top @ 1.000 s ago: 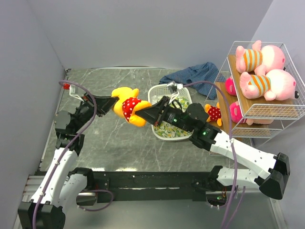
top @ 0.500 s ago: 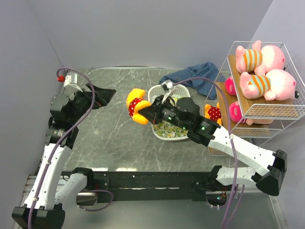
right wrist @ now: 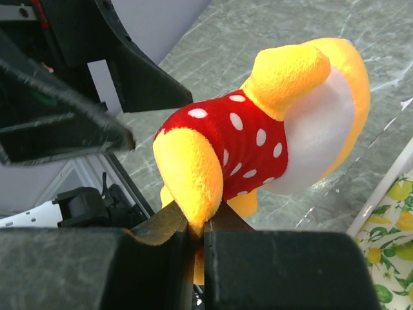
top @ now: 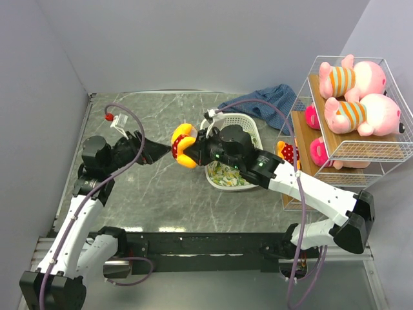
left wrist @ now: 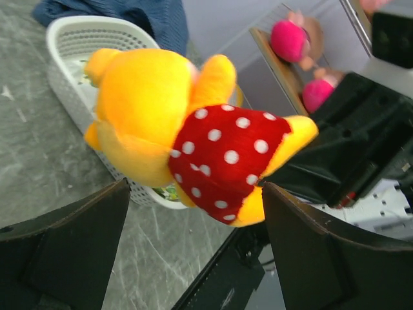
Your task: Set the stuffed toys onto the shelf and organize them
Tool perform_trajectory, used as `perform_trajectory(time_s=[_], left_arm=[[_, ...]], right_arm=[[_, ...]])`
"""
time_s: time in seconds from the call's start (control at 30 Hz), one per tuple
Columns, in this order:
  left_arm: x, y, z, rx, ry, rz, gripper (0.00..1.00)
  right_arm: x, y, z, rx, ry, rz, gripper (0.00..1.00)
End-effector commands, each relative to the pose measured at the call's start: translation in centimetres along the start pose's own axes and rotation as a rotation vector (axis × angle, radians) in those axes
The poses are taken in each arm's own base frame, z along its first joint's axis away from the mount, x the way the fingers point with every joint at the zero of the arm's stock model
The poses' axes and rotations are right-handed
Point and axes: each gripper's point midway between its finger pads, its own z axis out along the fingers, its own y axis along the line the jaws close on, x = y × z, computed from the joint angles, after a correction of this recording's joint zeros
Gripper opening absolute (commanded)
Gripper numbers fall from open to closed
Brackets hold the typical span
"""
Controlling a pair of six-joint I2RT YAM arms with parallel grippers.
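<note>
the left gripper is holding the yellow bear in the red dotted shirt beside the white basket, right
Not quite: it is the right gripper, shut on one leg, that holds the yellow bear, as the right wrist view shows. The left gripper is open and holds nothing. The bear does hang beside the white basket.

bear (top: pixel 182 146) foot buried between right claw (right wrist: pixel 197 227) fingers, tip unseen. basket (top: pixel 248 123) near half under right arm (top: pixel 303 187). small bear (top: pixel 288 153) on shelf (top: pixel 371 150) half hidden by same arm. pink dolls (left wrist: pixel 288 40) blurred in left wrist view. left claw (left wrist: pixel 193 194) fingers cut by bottom edge there.
</note>
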Motion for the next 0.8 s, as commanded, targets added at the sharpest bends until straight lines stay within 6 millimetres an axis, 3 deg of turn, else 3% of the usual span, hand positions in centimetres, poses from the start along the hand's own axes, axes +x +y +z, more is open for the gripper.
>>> perform_trajectory(time_s=[0.0,0.13,0.23,0.27,0.4,0.53,0.77], left_arm=[[0.4,-3.1,-0.4,0.174,0.015,0.112,0.90],[0.9,-3.2,-0.2,0.207,0.015,0.119,0.85],[1.5,-2.5,0.2,0.197,0.033,0.100,0.58],[1.7,-2.1,0.3,0.189,0.038,0.089,0.37],[1.8,-2.4,0.2,0.206,0.027,0.074,0.04],[1.5,-3.0,-0.1,0.216,-0.015,0.063,0.01],[1.5,-3.8,-0.5,0.256,-0.048,0.002,0.01]], right_arm=[[-3.1,2.4,-0.1,-0.078,-0.085,0.010,0.09],[-3.2,3.0,0.2,-0.099,-0.077,0.021,0.12],[-3.0,3.2,0.0,-0.120,-0.081,0.039,0.17],[-3.3,3.5,-0.3,-0.134,-0.095,0.045,0.18],[-2.4,3.1,-0.6,-0.131,-0.090,0.094,0.39],[-3.1,3.4,-0.8,-0.149,-0.140,0.150,0.46],[-3.0,3.6,0.2,-0.157,-0.148,0.219,0.47]])
